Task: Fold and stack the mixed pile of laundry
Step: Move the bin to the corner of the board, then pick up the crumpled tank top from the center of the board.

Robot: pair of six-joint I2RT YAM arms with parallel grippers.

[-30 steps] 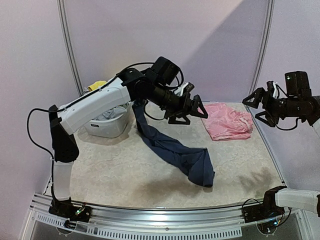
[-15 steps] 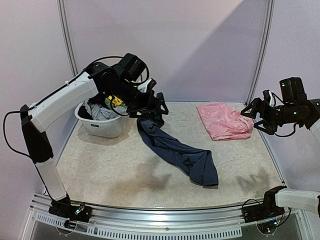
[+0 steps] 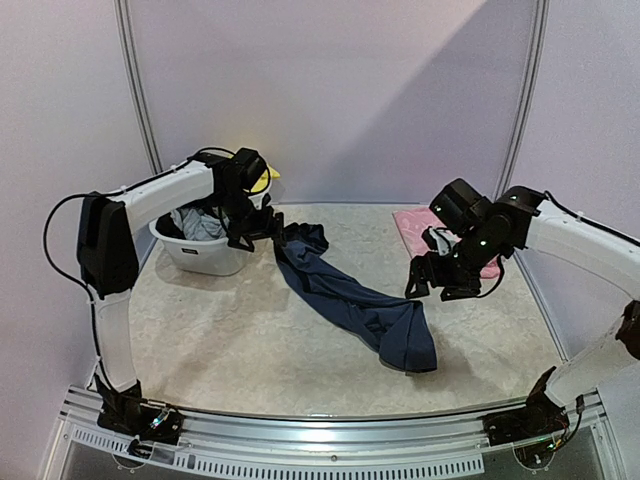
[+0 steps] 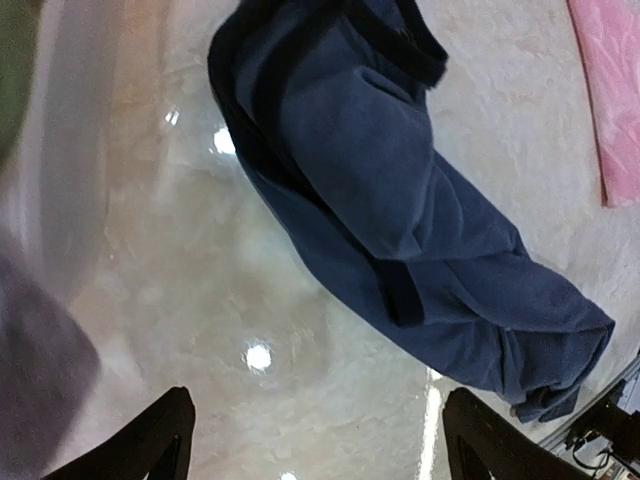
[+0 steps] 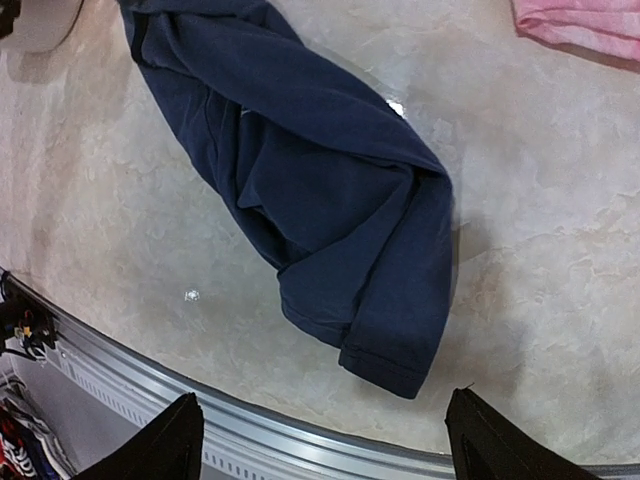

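The white tub (image 3: 210, 258) sits in the bench's (image 3: 250, 345) far-left corner, with a grey piece (image 3: 200, 222) heaped inside and a yellow piece (image 3: 265, 182) showing at its far rim. The left gripper (image 4: 322, 445) hangs by the tub's right side, its jaws spread wide with nothing between them.

From there the navy garment (image 3: 350, 300) lies flat on the bench. Its long axis runs on a diagonal, with the strap end just beside the tub and the bunched end pointing toward the front edge, right of centre. A broad stretch of bare bench lies to its near left, and a narrower one lies between its bunched end and the front rail.

The right gripper (image 5: 325, 440) hovers above the garment's right side, jaws apart and holding nothing. Behind that arm, the pink piece (image 3: 412, 222) lies near the far-right corner, partly hidden.
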